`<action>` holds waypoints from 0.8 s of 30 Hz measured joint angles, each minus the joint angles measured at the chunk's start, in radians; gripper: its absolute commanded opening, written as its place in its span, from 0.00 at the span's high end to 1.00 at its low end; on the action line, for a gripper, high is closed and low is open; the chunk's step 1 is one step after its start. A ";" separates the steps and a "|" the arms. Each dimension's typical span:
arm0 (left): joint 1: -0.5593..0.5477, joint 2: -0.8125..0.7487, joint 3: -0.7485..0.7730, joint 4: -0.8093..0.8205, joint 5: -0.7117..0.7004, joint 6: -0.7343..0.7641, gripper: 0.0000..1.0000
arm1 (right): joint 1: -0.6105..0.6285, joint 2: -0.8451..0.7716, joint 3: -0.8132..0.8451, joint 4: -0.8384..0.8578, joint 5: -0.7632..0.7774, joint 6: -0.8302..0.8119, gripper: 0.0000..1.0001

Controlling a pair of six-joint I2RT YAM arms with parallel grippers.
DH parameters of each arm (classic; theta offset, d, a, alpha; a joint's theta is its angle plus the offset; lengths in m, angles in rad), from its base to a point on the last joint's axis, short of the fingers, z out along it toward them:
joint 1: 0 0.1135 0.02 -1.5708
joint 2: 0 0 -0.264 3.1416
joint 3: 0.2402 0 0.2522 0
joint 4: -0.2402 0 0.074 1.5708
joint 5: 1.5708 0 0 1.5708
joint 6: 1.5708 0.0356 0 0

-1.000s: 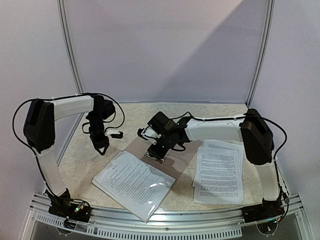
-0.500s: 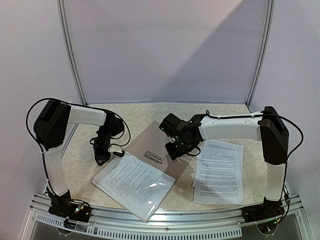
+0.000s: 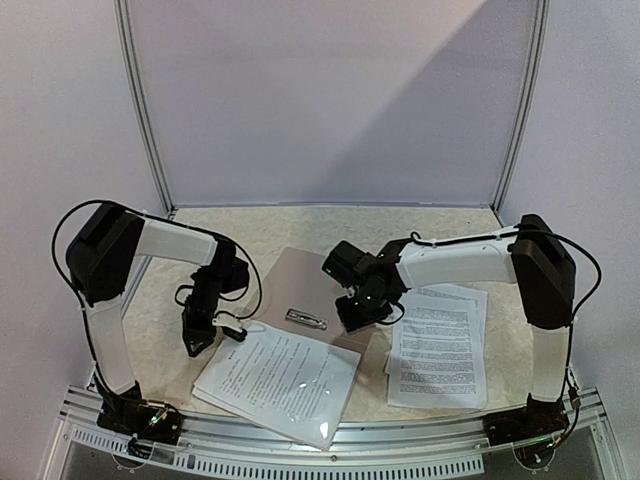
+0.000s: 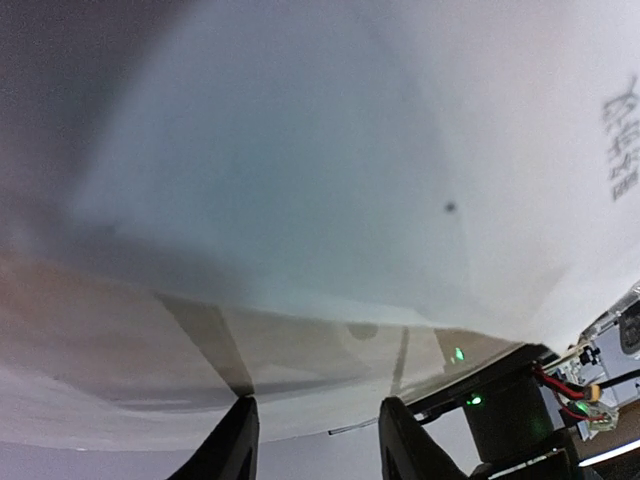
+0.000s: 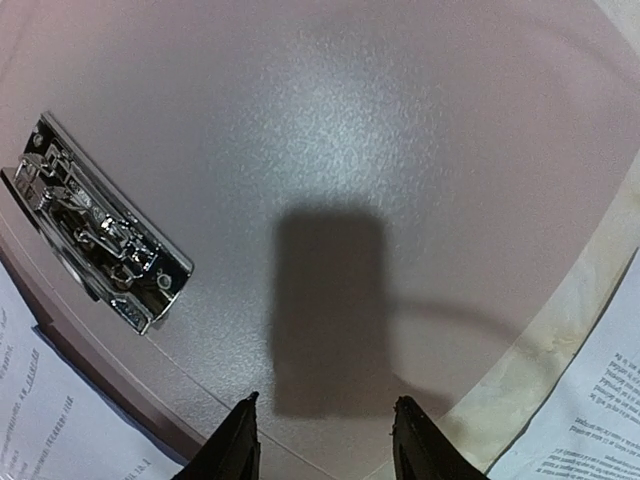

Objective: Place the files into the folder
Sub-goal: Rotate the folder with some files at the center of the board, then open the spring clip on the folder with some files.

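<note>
Step in hand, I judge: turning the open folder straight, along with the near files [image 3: 280, 380], which half overlap it; the second stack [image 3: 437, 345] lies beside it. My left hand [image 3: 192, 345] and right hand [image 3: 352, 318] are part-open and empty. Next I must slide the sheets toward the clip [image 3: 306, 318].

No legible txt: the files [image 3: 437, 345] carry lines of small black print, too tiny and blurred to read.

Folder: flat brownish-tan cardboard folder [image 3: 300, 285], lying open at centre, silver metal clip [image 3: 306, 319] exposed.
Files: white printed paper stack [image 3: 280, 378] overlapping its near edge; second white printed stack [image 3: 438, 345] at its right.
</note>
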State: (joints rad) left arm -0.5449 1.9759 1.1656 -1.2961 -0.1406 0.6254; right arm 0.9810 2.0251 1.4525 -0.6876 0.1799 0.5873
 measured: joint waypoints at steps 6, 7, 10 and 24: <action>-0.037 -0.016 -0.043 -0.047 0.103 0.014 0.54 | 0.006 -0.001 -0.055 0.055 -0.056 0.040 0.57; -0.042 -0.020 -0.048 -0.056 0.119 0.019 0.53 | 0.006 -0.002 -0.068 0.064 -0.062 0.048 0.57; -0.038 -0.033 -0.034 -0.057 0.154 0.036 0.50 | 0.005 -0.020 -0.095 0.095 -0.086 0.076 0.59; -0.002 -0.180 0.230 0.311 0.320 0.145 0.38 | -0.066 -0.079 -0.214 0.375 -0.314 0.228 0.64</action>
State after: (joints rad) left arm -0.5468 1.7958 1.3956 -0.9852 0.1799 0.7708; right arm 0.9150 1.9457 1.2381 -0.3130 -0.1341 0.8150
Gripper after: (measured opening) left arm 0.621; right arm 0.355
